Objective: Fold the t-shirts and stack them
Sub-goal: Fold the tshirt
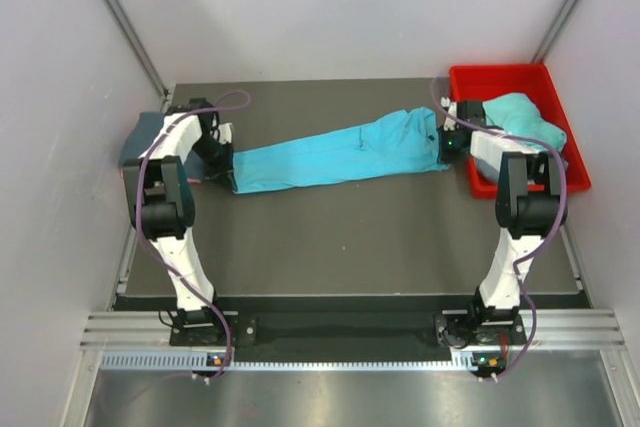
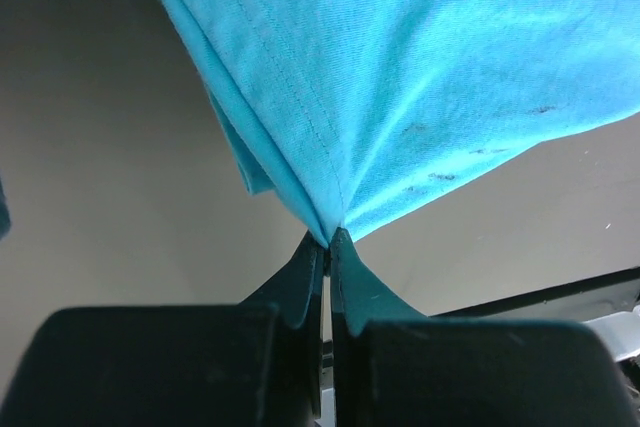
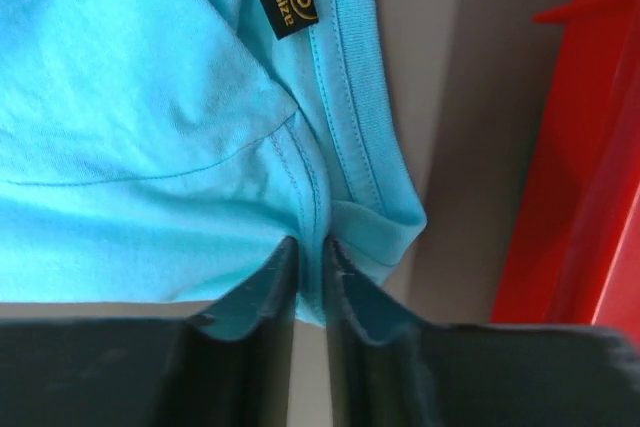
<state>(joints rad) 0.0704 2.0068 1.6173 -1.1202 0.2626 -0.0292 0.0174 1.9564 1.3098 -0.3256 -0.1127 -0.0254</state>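
A turquoise t-shirt (image 1: 340, 152) is stretched across the far part of the table between my two grippers. My left gripper (image 1: 228, 179) is shut on its hem corner; in the left wrist view the cloth (image 2: 400, 77) fans out from the pinched tips (image 2: 329, 238). My right gripper (image 1: 447, 147) is shut on the collar end; in the right wrist view the collar band (image 3: 350, 97) with a black size tag (image 3: 288, 3) runs into the jaws (image 3: 311, 252). Another turquoise shirt (image 1: 520, 119) lies crumpled in the red bin (image 1: 570, 147). A slate blue-grey shirt (image 1: 145, 137) lies at the table's left edge.
The red plastic bin stands at the far right corner, its wall close beside my right gripper in the right wrist view (image 3: 580, 147). Grey walls enclose the table on the left, back and right. The dark table surface (image 1: 350, 237) lies in front of the stretched shirt.
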